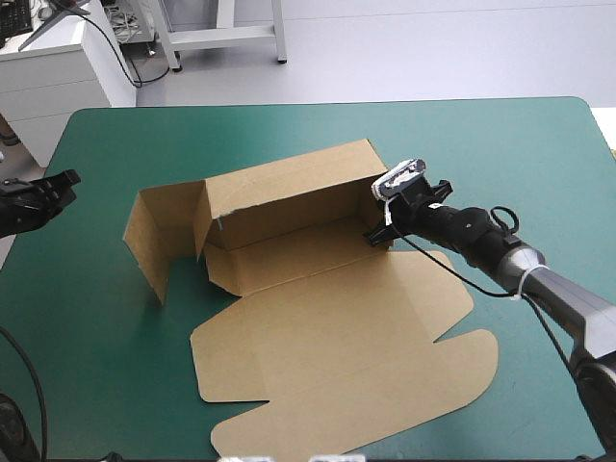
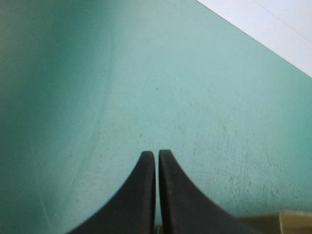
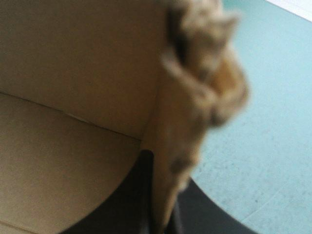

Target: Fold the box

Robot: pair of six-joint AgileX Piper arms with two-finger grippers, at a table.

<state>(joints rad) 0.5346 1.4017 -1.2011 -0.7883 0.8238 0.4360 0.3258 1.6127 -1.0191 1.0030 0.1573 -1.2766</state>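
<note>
The brown box [image 1: 318, 289] lies mid-table as a cut sheet with its back wall [image 1: 289, 197] raised and a left flap [image 1: 154, 236] standing upright. My right gripper [image 1: 377, 234] is at the back wall's right end, shut on the box's right end flap. In the right wrist view the board edge [image 3: 165, 161] runs between the black fingers [image 3: 134, 195], close and blurred. My left gripper [image 1: 60, 185] hovers at the table's left edge, away from the box. Its fingers [image 2: 141, 195] meet in a point over bare teal-green cover, shut on nothing.
The front part of the sheet [image 1: 366, 385] lies flat toward the table's near edge with its tabs spread. Teal-green cover [image 1: 481, 154] shows around the box on the far and right sides. A corner of brown board [image 2: 287, 222] shows beside the left gripper.
</note>
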